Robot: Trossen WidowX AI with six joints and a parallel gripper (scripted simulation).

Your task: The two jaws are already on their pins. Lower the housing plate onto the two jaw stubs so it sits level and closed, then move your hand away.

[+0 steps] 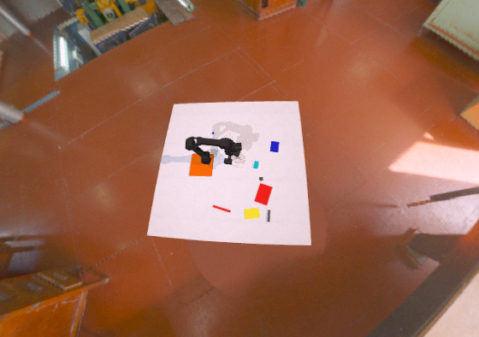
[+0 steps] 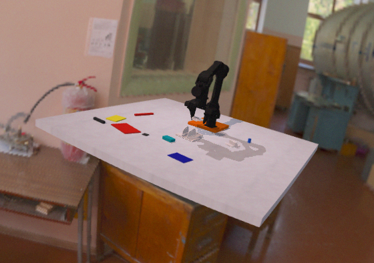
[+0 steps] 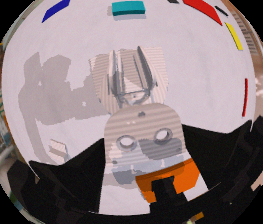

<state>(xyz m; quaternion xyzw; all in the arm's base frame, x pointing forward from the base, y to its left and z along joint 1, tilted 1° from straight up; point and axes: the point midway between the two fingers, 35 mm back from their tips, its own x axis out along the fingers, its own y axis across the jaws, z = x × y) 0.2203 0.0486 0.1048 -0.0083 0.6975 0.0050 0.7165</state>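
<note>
The pale, ridged housing plate, with a rounded end and two round holes, is between my fingers in the wrist view. My gripper is shut on it and holds it above the table, on the robot-base side of the jaws. Two upright pale jaws, the left one and the right one, stand on the ridged base, ahead of the plate. The plate's near end overlaps the base's edge in the wrist view. The stubs are too small to tell apart.
A small pale part lies apart to the left in the wrist view. A teal block lies beyond the jaws. A blue tile and red tile lie farther out. An orange slab is at the arm's foot.
</note>
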